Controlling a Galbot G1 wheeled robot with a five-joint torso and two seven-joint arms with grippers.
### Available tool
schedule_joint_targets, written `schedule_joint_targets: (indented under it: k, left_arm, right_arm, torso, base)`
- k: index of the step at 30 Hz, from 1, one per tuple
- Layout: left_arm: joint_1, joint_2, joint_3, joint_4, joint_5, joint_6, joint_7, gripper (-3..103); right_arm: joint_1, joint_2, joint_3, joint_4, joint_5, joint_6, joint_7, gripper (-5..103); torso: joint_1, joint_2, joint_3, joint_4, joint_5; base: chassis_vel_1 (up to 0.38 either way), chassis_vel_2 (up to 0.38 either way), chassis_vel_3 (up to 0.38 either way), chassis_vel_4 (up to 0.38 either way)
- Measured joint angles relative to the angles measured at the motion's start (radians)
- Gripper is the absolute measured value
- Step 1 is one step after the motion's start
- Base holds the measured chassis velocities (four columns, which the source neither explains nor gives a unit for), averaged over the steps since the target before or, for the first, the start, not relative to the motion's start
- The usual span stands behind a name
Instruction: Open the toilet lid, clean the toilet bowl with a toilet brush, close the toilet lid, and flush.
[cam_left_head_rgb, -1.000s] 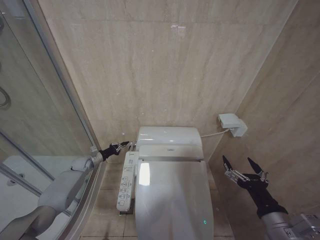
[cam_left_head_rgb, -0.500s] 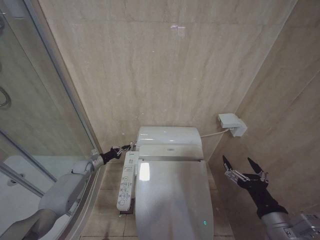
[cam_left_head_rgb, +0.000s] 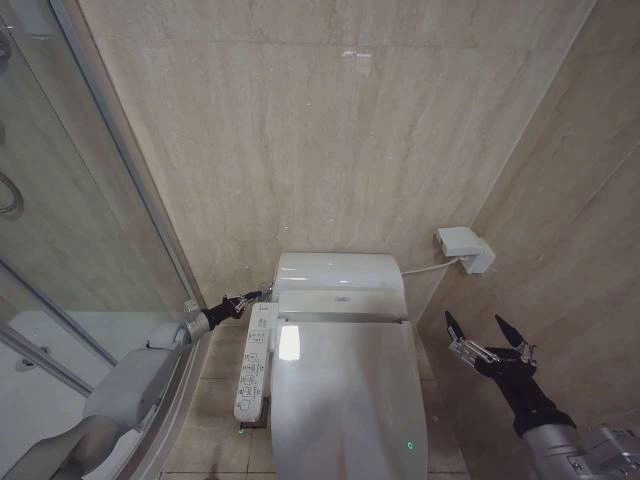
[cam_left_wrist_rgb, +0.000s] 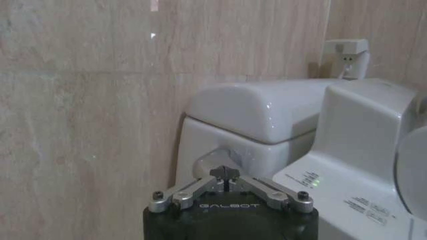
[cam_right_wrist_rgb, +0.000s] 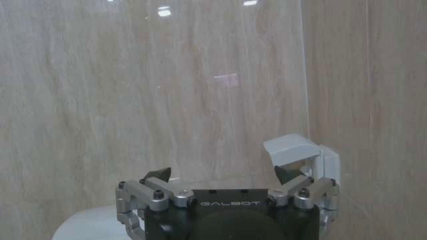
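The toilet lid (cam_left_head_rgb: 345, 400) lies shut, glossy white, and covers the toilet bowl. The toilet brush is out of view. My left gripper (cam_left_head_rgb: 262, 290) is shut, its tips at the left side of the white tank (cam_left_head_rgb: 338, 270), just behind the side control panel (cam_left_head_rgb: 254, 365). In the left wrist view the left gripper's (cam_left_wrist_rgb: 225, 174) closed tips sit right against a round boss (cam_left_wrist_rgb: 212, 161) on the toilet's side. My right gripper (cam_left_head_rgb: 487, 335) hangs open and empty in the air to the right of the toilet, near the side wall. The right wrist view shows the right gripper (cam_right_wrist_rgb: 223, 172) with its jaws spread.
A glass shower screen (cam_left_head_rgb: 60, 230) with a metal frame stands close on the left, against my left arm. A white wall box (cam_left_head_rgb: 465, 248) with a hose sits behind the toilet on the right. Tiled walls close in behind and on the right.
My left gripper has crept slightly right, closer to the tank's side, and its forearm has sunk a little. A small green light now shows below the control panel. The right arm is still.
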Motion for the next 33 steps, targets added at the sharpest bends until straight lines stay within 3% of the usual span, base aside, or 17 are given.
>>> schedule_joint_targets:
  k: [20,22,25,33]
  left_arm:
    - [0.018,-0.036,0.001,0.017,-0.004,-0.017,-0.028,0]
    - [0.031,-0.034,0.005,0.018,0.002,-0.006,-0.028,0]
    - [0.031,-0.035,0.003,0.023,0.002,-0.006,-0.030,0]
    - [0.017,-0.042,0.002,0.044,-0.005,-0.017,-0.057,0]
  right_arm:
    - [0.000,0.000,0.000,0.000,0.000,0.000,0.000,100]
    - [0.000,0.000,0.000,0.000,0.000,0.000,0.000,100]
    - [0.000,0.000,0.000,0.000,0.000,0.000,0.000,100]
    - [0.000,0.000,0.000,0.000,0.000,0.000,0.000,100]
  torso:
    - [0.000,0.000,0.000,-0.0005,0.0001]
    - [0.000,0.000,0.001,0.0000,-0.0020]
    - [0.001,0.000,0.001,-0.0009,-0.0004]
    - [0.000,0.000,0.000,0.0003,-0.0004]
  base:
    - [0.000,0.000,0.000,0.000]
    - [0.000,0.000,0.000,0.000]
    - [0.000,0.000,0.000,0.000]
    - [0.000,0.000,0.000,0.000]
